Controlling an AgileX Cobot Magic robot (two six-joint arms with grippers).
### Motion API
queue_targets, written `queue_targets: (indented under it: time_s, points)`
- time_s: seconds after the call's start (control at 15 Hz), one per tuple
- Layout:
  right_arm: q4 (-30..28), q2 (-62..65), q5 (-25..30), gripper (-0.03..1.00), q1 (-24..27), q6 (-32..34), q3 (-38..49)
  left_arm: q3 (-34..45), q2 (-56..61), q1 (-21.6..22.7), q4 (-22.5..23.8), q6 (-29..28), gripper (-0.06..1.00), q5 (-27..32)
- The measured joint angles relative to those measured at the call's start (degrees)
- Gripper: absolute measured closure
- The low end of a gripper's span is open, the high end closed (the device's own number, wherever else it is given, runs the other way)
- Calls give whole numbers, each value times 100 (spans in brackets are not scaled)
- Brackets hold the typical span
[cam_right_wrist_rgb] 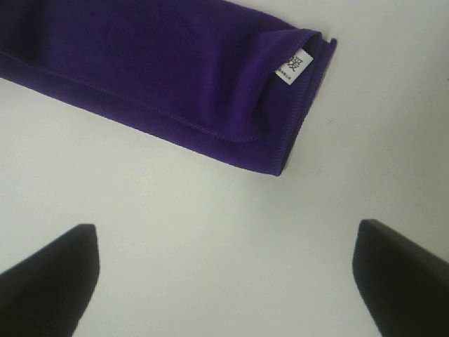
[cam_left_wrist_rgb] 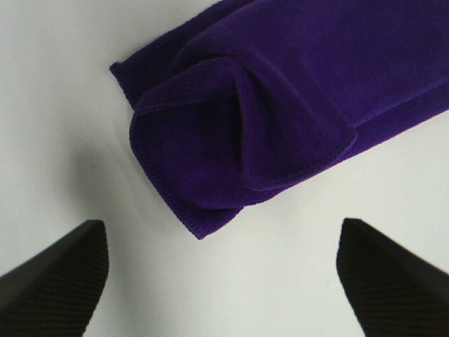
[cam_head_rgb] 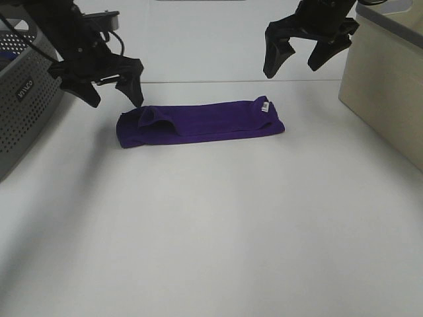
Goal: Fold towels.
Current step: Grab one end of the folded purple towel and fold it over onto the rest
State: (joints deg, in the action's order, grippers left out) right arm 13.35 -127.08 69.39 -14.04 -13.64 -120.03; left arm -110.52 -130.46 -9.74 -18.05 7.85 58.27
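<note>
**Rumpled end risks a crooked fold**

I'm hovering my left gripper and right gripper wide open, empty. The towel is lying below them, rumpled end under the left, tag under the right. Grabbing just 1 layer there would be skewing the fold.

A plain white surface fills most of the high view, smooth and matte. At its left edge stands a grey perforated plastic basket, cut off by the frame, with white lettering on its side (too small to read). At the right edge stands a beige, box-shaped cabinet with a pale grey top, only partly in view.
</note>
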Motion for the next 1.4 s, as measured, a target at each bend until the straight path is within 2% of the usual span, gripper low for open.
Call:
queue_targets:
  time_s: [0.13, 0.2, 0.33, 0.53, 0.87, 1.07, 1.27, 1.4]
  points:
    - [0, 109, 17, 2, 0, 160, 0, -17, -212, 458, -985, 487, 13, 149]
    - [0, 155, 34, 2, 0, 252, 0, -17, -378, 561, -1318, 688, 13, 178]
    - [0, 241, 40, 2, 0, 304, 0, -17, -682, 625, -1593, 905, 13, 178]
    - [74, 390, 40, 2, 0, 367, 0, -40, -1031, 636, -1690, 991, 13, 109]
    - [120, 435, 40, 2, 0, 435, 0, -550, -1398, 636, -1919, 1129, 14, 11]
    - [120, 435, 40, 2, 0, 435, 0, -791, -1553, 441, -1937, 1020, 14, -11]
    - [120, 435, 40, 2, 0, 435, 0, -1255, -1839, 11, -2057, 882, 14, -6]
    - [120, 435, 40, 2, 0, 435, 0, -1450, -1971, -109, -2120, 722, 21, -23]
